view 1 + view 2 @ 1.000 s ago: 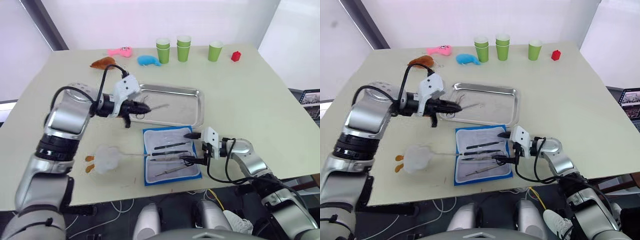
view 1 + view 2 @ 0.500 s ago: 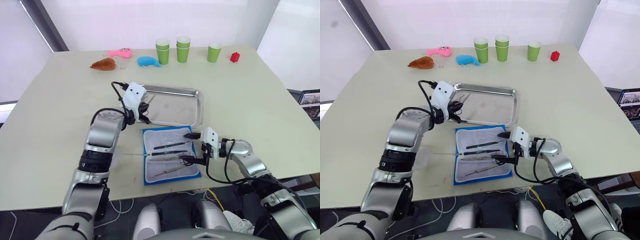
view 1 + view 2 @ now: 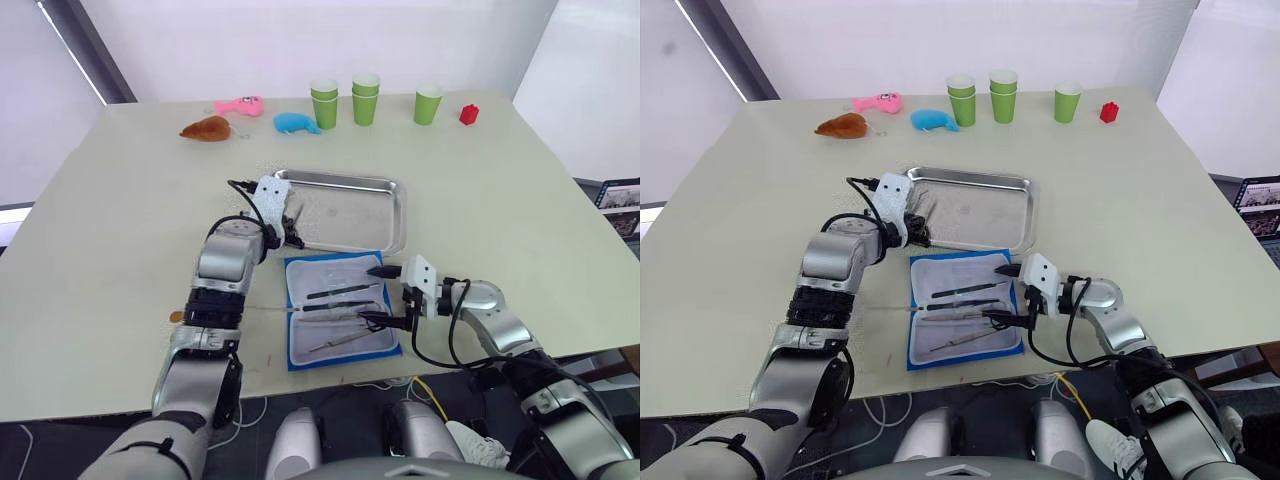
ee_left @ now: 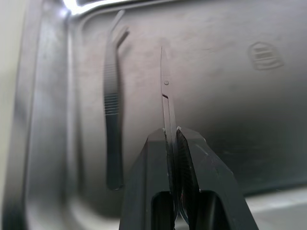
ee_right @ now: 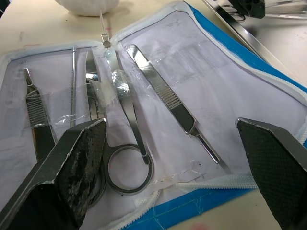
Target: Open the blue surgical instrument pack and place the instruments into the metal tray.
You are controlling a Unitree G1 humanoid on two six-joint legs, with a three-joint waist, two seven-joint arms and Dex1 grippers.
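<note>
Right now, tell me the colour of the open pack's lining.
Pale grey-white lining, clearest in the right wrist view.

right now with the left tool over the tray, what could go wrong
1. The left tool pinches thin scissors edge-on above the metal tray; they could twist or slip on release.
2. Forceps already lie in the tray beside the scissors, so the two might land crossed.
3. The right tool hangs open over the blue surgical instrument pack, whose remaining instruments sit under clear straps and may snag.
</note>
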